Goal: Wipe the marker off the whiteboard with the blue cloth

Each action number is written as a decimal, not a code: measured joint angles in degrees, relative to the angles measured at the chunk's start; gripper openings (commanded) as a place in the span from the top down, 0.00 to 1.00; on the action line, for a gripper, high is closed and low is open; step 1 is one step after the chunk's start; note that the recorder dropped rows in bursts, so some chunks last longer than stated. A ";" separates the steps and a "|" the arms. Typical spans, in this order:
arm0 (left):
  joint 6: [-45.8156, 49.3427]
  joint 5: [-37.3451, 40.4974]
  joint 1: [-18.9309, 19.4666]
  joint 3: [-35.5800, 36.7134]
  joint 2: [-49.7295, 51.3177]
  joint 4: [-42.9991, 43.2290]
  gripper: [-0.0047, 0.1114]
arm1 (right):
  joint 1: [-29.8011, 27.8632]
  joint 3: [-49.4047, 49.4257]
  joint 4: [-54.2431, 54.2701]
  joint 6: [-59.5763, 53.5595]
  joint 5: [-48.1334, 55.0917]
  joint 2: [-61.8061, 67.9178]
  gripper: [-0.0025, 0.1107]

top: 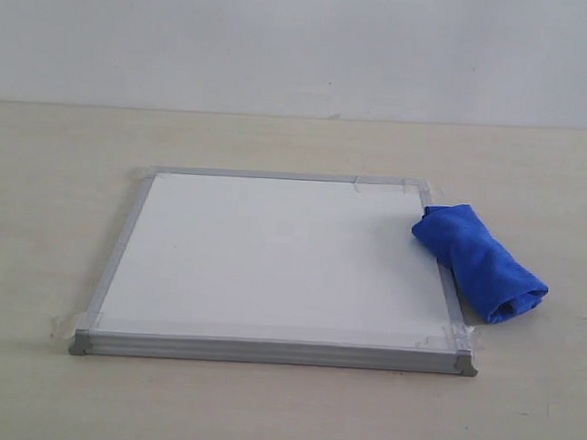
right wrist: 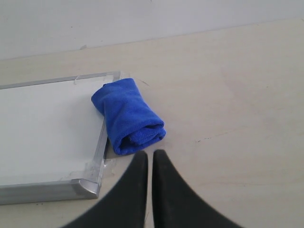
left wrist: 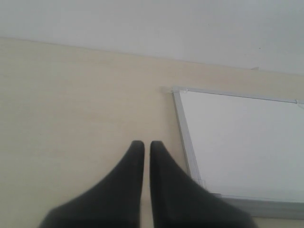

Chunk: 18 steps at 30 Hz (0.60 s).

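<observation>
The whiteboard [top: 271, 264] lies flat on the beige table, its silver-grey frame taped at the corners. No marker line shows on its white face in any view. The rolled blue cloth [top: 478, 259] lies on the table against the board's right edge, overlapping the frame at the far corner. In the right wrist view the blue cloth [right wrist: 128, 116] lies just beyond my right gripper [right wrist: 150, 155], which is shut and empty, beside the whiteboard [right wrist: 47, 128]. My left gripper [left wrist: 144, 145] is shut and empty over bare table, left of the whiteboard [left wrist: 247, 142]. Neither gripper appears in the exterior view.
The beige table [top: 58, 166] runs back to a pale wall [top: 304, 41]. Clear tape bits [top: 448, 339] hold the board's corners to the table.
</observation>
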 measured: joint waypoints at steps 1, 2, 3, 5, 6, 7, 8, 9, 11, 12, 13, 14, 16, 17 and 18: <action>0.00 0.00 0.00 0.00 0.00 0.00 0.92 | 0.00 0.00 0.00 0.00 0.00 0.00 0.98; 0.00 0.00 0.00 0.00 0.00 0.00 0.92 | 0.00 0.00 0.00 -0.10 -0.39 0.00 0.98; 0.00 0.00 0.00 0.00 0.00 0.00 0.92 | 0.00 0.00 0.00 -0.12 -0.98 0.00 0.98; 0.00 0.00 0.00 0.00 0.00 0.00 0.92 | 0.00 0.00 0.00 -0.22 -2.14 0.00 0.98; 0.00 0.00 0.00 0.00 0.00 0.00 0.92 | 0.00 0.00 0.00 -0.22 -2.69 0.00 0.98; 0.00 0.00 0.00 0.00 0.00 0.00 0.92 | 0.00 0.00 0.00 -0.53 -3.41 0.00 0.98; 0.00 0.00 0.00 0.00 0.00 0.00 0.92 | 0.00 0.00 -0.39 -1.18 -4.65 0.00 0.98; 0.00 0.00 0.00 0.00 0.00 0.00 0.92 | 0.00 0.00 -0.56 -1.87 -6.20 0.00 0.98; 0.00 0.00 0.00 0.00 0.00 0.00 0.92 | 0.00 0.00 -0.55 -1.94 -11.70 0.00 0.98; 0.00 0.00 0.00 0.00 0.00 0.00 0.92 | 0.00 0.00 0.00 -1.06 -14.73 0.00 0.98; 0.00 0.00 0.00 0.00 0.00 0.00 0.92 | 0.00 0.00 1.03 0.88 -17.49 0.00 0.98; 0.00 0.00 0.00 0.00 0.00 0.00 0.92 | 0.00 0.00 1.96 3.31 -19.91 0.00 0.98; 0.00 0.00 0.00 0.00 0.00 0.00 0.92 | 0.00 0.00 2.88 7.47 -23.65 0.00 0.98; 0.00 0.00 0.00 0.00 0.00 0.00 0.92 | 0.00 0.00 3.26 8.85 -25.61 0.00 0.98; 0.00 0.00 0.00 0.00 0.00 0.00 0.92 | 0.00 0.00 3.37 9.64 -27.07 0.00 0.98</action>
